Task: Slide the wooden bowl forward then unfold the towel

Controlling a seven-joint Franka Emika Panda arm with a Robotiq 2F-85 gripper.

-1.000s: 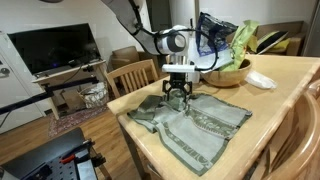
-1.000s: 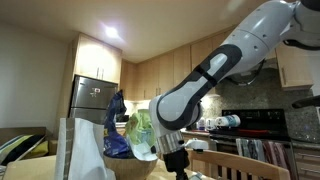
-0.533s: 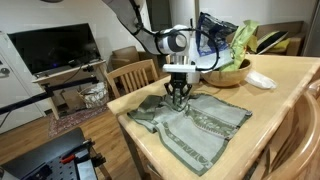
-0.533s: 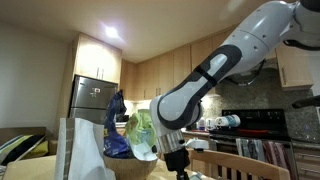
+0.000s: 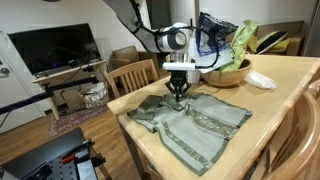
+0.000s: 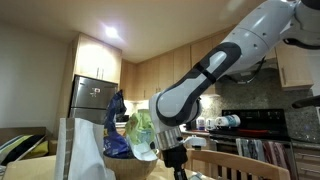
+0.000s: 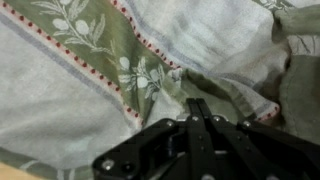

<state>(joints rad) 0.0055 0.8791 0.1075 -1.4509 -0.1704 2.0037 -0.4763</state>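
While the arm (image 5: 150, 30) reaches down over the table (image 5: 275, 115), the gripper (image 5: 178, 95) stands upright on the towel (image 5: 200, 122). In the wrist view the gripper (image 7: 196, 104) has its fingers brought together, tips meeting on a raised ridge of the towel (image 7: 90, 60). Creases run out from that pinch, so the fingers are clamped on a fold of the cloth.

Towel: pale grey with darker green stripes. The wrist view shows olive sprigs in the stripes and lines of red dots along them. It lies at the table corner nearest the wooden chair (image 5: 133, 75), short of both edges that meet there. The side toward the chair is rumpled and doubled over; the rest lies flat.

Wooden bowl (image 5: 233, 73): on the table behind the gripper, toward the far edge, apart from the towel. It holds a light green bag and a dark blue bag (image 5: 212, 32).

Crumpled white plastic bag: just beside the bowl, on the side away from the chair.

Off the table: a television (image 5: 55, 50) beyond the chair.

In an exterior view set low at table height, the arm (image 6: 215, 75) fills the middle, with a refrigerator (image 6: 92, 100) and kitchen cabinets (image 6: 150, 80) behind. Fingertips cannot be made out there.
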